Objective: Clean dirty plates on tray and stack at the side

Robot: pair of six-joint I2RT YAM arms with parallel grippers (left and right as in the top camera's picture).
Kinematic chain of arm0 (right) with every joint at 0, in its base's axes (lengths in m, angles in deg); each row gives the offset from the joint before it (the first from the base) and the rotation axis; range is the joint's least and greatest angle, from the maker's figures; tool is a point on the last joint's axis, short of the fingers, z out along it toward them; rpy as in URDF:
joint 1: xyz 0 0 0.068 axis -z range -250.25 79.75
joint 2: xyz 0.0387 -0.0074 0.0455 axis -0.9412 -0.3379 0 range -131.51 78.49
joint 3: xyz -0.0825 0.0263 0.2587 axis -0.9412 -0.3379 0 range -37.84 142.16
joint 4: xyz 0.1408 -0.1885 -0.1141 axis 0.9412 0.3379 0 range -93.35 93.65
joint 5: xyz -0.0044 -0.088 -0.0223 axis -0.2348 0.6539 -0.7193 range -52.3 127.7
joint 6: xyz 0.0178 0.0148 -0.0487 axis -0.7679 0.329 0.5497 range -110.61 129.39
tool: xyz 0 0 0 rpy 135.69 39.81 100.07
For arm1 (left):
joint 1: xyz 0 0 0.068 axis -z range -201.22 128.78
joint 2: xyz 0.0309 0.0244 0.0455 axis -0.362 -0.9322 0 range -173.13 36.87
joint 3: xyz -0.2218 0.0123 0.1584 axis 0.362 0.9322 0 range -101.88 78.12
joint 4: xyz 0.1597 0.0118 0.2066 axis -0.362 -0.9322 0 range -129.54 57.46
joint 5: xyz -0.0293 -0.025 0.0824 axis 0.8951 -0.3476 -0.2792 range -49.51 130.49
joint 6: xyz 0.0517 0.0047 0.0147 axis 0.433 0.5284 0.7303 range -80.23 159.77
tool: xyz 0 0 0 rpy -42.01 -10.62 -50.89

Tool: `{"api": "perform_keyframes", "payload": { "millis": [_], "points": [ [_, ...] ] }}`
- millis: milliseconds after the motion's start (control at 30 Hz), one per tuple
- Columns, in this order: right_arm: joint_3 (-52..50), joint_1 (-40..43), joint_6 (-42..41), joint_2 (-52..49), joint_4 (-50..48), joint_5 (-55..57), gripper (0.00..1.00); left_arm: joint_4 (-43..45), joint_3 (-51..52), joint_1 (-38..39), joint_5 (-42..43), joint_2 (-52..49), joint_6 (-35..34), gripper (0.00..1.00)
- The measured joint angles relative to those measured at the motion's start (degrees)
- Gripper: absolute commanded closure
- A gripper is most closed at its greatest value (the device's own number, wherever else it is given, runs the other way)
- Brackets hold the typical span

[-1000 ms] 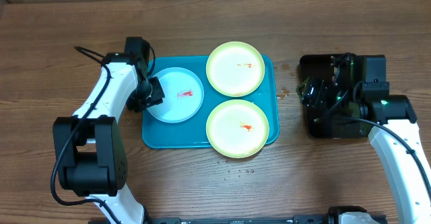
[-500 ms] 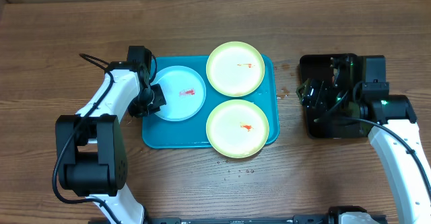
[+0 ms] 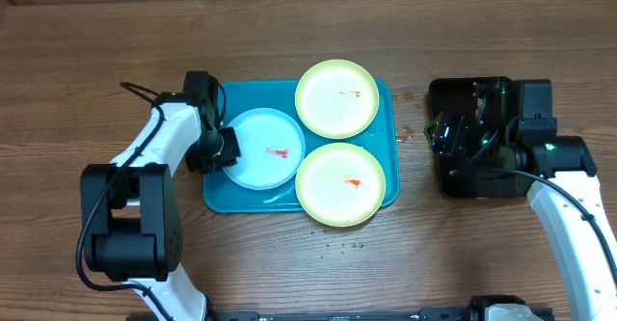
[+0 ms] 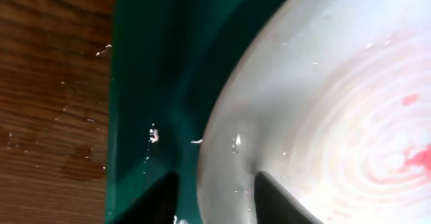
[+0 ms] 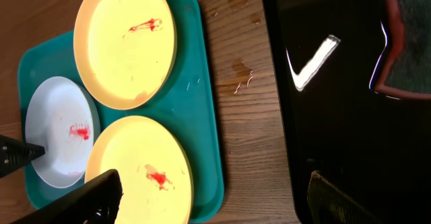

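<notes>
The teal tray (image 3: 241,200) holds three plates. Two yellow-green plates (image 3: 336,98) (image 3: 339,183) lie on its right half, each with a red smear. The white plate (image 3: 265,147) lies on the left half, also with a red smear. My left gripper (image 3: 224,147) is partly open around the white plate's left rim. In the left wrist view the fingers (image 4: 215,197) straddle the plate's rim (image 4: 323,103) over the tray (image 4: 155,83). My right gripper (image 3: 445,133) is open and empty above the gap between the teal tray (image 5: 202,116) and the black tray (image 5: 337,116).
The narrow black tray (image 3: 472,181) stands to the right of the teal tray, with a sponge-like pad (image 5: 407,42) at its far end. Small wet spots (image 5: 239,76) mark the wood between the trays. Bare wooden table lies on the left and in front.
My left gripper has closed in on the white plate's rim and pushed it to the right and a little toward the front of the tray. The right arm has not moved.
</notes>
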Motion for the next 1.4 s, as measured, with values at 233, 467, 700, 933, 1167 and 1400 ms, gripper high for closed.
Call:
{"api": "perform_keyframes", "payload": {
  "millis": [233,467,700,933,1167,1400],
  "points": [
    [0.0,0.0,0.0,0.0,0.0,0.0,0.1,4.9,0.0,0.0,-1.2,0.0,6.2,0.38],
    [0.0,0.0,0.0,0.0,0.1,0.0,0.1,11.7,-0.1,0.0,-2.2,0.0,15.0,0.55],
    [0.0,0.0,0.0,0.0,0.2,0.0,0.1,12.0,0.0,0.4,-1.4,0.0,24.2,0.7],
    [0.0,0.0,0.0,0.0,0.2,0.0,0.1,12.2,-0.1,0.4,-3.6,0.0,26.4,0.75],
    [0.0,0.0,0.0,0.0,0.0,0.0,0.1,13.7,0.0,0.4,-4.1,0.0,27.4,0.96],
    [0.0,0.0,0.0,-1.4,-0.6,0.0,0.14,13.7,0.0,0.4,-4.1,0.0,27.7,0.96]
  ]
}}
